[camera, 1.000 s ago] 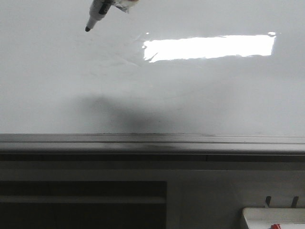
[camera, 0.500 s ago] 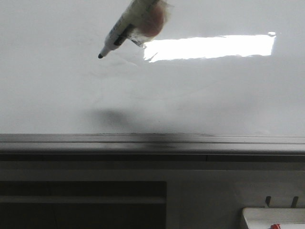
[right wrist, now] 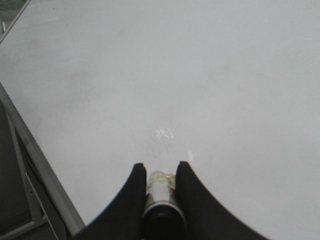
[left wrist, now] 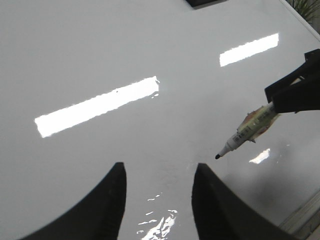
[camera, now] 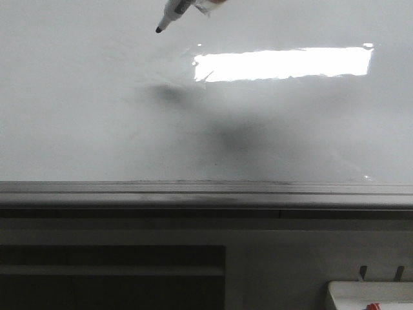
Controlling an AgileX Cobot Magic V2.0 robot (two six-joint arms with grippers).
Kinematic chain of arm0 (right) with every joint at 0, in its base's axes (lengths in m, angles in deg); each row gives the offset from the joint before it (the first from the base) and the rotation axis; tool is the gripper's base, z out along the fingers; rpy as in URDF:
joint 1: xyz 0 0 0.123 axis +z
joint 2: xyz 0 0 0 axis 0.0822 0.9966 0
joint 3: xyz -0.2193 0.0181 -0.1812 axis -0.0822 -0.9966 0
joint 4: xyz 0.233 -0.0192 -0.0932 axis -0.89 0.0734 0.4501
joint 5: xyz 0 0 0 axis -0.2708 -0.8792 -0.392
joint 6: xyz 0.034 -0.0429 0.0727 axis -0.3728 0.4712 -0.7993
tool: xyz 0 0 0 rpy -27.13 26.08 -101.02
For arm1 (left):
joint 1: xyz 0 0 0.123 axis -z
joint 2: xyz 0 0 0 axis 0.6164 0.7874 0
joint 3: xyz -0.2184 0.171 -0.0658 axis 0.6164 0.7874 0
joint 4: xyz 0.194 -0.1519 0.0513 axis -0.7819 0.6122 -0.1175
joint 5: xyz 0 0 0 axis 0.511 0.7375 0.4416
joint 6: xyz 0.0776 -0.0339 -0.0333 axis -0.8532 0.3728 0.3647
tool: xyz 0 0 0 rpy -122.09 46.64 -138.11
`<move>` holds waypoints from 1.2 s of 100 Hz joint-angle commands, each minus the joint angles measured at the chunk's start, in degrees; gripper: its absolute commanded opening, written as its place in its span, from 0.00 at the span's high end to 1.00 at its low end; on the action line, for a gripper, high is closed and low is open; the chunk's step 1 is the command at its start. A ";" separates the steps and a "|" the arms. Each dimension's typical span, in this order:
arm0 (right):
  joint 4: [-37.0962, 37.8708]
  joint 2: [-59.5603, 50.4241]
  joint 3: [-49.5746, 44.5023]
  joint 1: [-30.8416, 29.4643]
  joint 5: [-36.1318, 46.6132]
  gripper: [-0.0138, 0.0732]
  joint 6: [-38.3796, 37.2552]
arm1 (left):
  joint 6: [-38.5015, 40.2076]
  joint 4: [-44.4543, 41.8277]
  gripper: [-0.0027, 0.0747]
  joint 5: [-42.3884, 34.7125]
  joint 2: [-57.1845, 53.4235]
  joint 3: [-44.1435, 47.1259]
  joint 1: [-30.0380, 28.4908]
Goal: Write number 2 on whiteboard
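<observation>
You see the whiteboard [camera: 97, 116] filling most of the front view, glossy and white, with a bright rectangular reflection of light on its upper right part and its grey metal rail [camera: 206, 191] running along the lower edge. The board carries no stroke of ink that I can make out, so the number 2 is not yet written on it; only soft dark shadows lie on the surface below and to the right of the pen.

The marker [camera: 173, 13] enters the front view at the top edge, slanted, with its black tip pointing down and to the left. The tip is above the left end of the light reflection. Whether the tip touches the surface I cannot tell from these views (in the left wrist view it seems to hang just over the board).

Your right hand [right wrist: 159, 187] is clenched on the marker: in its own wrist view the two dark fingers [right wrist: 131, 200] press the barrel of the pen from both sides, and the round back end of the pen faces the camera. In the left wrist view you see this hand [left wrist: 297, 92] as a dark shape holding the marker [left wrist: 245, 132] at the side of the board.

Your left hand [left wrist: 157, 200] is released, its two fingers spread apart over the bare board, with nothing between them.

In the lower right corner of the front view, a small white tray [camera: 361, 292] with something red in it sits below the rail.
</observation>
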 commanded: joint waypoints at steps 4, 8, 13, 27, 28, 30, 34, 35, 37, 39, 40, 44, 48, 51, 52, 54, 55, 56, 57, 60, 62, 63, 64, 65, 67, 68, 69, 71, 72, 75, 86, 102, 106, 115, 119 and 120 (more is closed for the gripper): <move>0.19 1.70 5.26 -1.19 1.28 0.92 0.00 | 0.33 -0.81 0.60 -3.35 0.45 -1.56 -0.22; 0.19 2.62 6.27 -1.55 0.70 0.92 0.10 | 0.33 -1.65 0.60 -3.35 0.45 -1.56 -0.22; 0.19 3.56 7.18 -1.80 0.61 0.92 0.10 | 0.33 -1.65 0.60 -3.35 0.45 -1.56 -0.22; 0.19 5.92 9.57 -2.93 -1.42 0.92 0.10 | 0.33 -1.65 0.60 -3.75 0.45 -1.56 -0.22; 0.29 6.14 9.59 -2.93 -1.63 0.92 0.10 | 0.33 -1.65 0.60 -3.75 0.45 -1.56 -0.22; 0.29 6.29 9.93 -2.93 -1.91 0.92 0.10 | 0.33 -1.65 0.60 -3.75 0.45 -1.56 -0.22; 0.75 6.84 10.21 -2.93 -1.90 0.92 0.10 | 0.33 -1.65 0.60 -3.75 0.45 -1.56 -0.22; 1.03 7.10 10.21 -2.93 -1.90 0.92 0.10 | 0.33 -1.65 0.60 -3.75 0.45 -1.56 -0.22; 1.22 7.22 10.31 -2.93 -1.90 0.92 0.10 | 0.33 -1.65 0.60 -3.75 0.45 -1.56 -0.22; 1.19 7.53 10.35 -2.93 -1.73 0.92 0.10 | 0.33 -1.65 0.60 -3.75 0.45 -1.56 -0.22; 1.19 7.71 10.45 -2.93 -1.60 0.92 0.10 | 0.33 -1.65 0.60 -3.75 0.45 -1.56 -0.22; 1.19 8.07 10.45 -2.93 -1.38 0.92 0.10 | 0.33 -1.65 0.60 -3.75 0.45 -1.56 -0.22; 1.19 8.52 10.45 -2.93 -1.35 0.92 0.10 | 0.33 -1.65 0.60 -3.75 0.45 -1.56 -0.22; 1.19 8.85 10.45 -2.93 -1.24 0.92 0.10 | 0.33 -1.65 0.60 -3.75 0.45 -1.56 -0.22; 1.19 8.99 10.45 -2.93 -1.24 0.92 0.10 | 0.33 -1.65 0.60 -3.75 0.45 -1.56 -0.22; 1.19 9.12 10.45 -2.93 -1.10 0.92 0.10 | 0.33 -1.65 0.60 -3.75 0.45 -1.56 -0.22; 1.19 9.09 10.45 -3.07 -0.97 0.92 0.10 | 0.33 -1.65 0.60 -3.75 0.45 -1.56 -0.22; 1.19 9.24 10.45 -3.08 -0.97 0.92 0.10 | 0.33 -1.65 0.60 -3.75 0.45 -1.56 -0.22; 1.19 9.24 10.45 -3.24 -0.83 0.92 0.10 | 0.33 -1.65 0.60 -3.75 0.45 -1.56 -0.22; 1.19 9.24 10.45 -3.38 -0.31 0.92 0.10 | 0.33 -1.65 0.60 -3.75 0.45 -1.56 -0.22; 1.19 9.24 10.45 -3.54 0.09 0.92 0.10 | 0.33 -1.65 0.60 -3.75 0.45 -1.56 -0.22; 1.19 9.24 10.45 -3.64 0.34 0.92 0.10 | 0.33 -1.65 0.60 -3.75 0.45 -1.56 -0.22; 1.19 9.24 10.45 -3.84 0.48 0.92 0.10 | 0.33 -1.65 0.60 -3.75 0.45 -1.56 -0.22; 1.19 9.24 10.45 -3.86 0.85 0.92 0.10 | 0.33 -1.65 0.60 -3.75 0.45 -1.56 -0.22; 1.19 9.24 10.45 -4.11 1.16 0.92 0.10 | 0.33 -1.65 0.60 -3.75 0.45 -1.56 -0.22; 1.19 9.24 10.45 -4.11 1.51 0.92 0.10 | 0.33 -1.65 0.60 -3.75 0.45 -1.56 -0.22; 1.19 9.24 10.45 -4.23 1.66 0.92 0.25 | 0.33 -1.65 0.60 -3.75 0.45 -1.56 -0.22; 1.19 9.24 10.45 -4.39 2.16 0.92 0.43 | 0.33 -1.65 0.60 -3.75 0.45 -1.56 -0.22; 1.19 9.24 10.45 -4.51 2.43 0.92 0.39 | 0.33 -1.65 0.60 -3.75 0.45 -1.56 -0.22; 1.19 9.24 10.45 -4.77 2.80 0.92 0.80 | 0.33 -1.65 0.60 -3.75 0.45 -1.56 -0.22; 1.19 9.10 10.45 -5.61 2.15 0.92 1.61 | 0.33 -1.65 0.60 -3.75 0.45 -1.56 -0.22; 1.19 7.03 10.14 -7.28 -4.00 0.92 1.61 | 0.33 -1.65 0.60 -3.75 0.45 -1.56 -0.22; 1.19 6.43 9.33 -7.73 -4.86 0.92 1.61 | 0.33 -1.65 0.60 -3.75 0.45 -1.56 -0.22; 1.19 5.55 7.36 -7.98 -6.08 0.92 1.61 | 0.33 -1.65 0.60 -3.75 0.45 -1.56 -0.22; 0.88 5.46 6.88 -7.98 -7.24 0.92 1.61 | 0.33 -1.65 0.60 -3.75 0.45 -1.56 -0.22; 0.74 5.46 6.59 -7.84 -7.39 0.92 1.61 | 0.33 -1.65 0.60 -3.75 0.45 -1.56 -0.22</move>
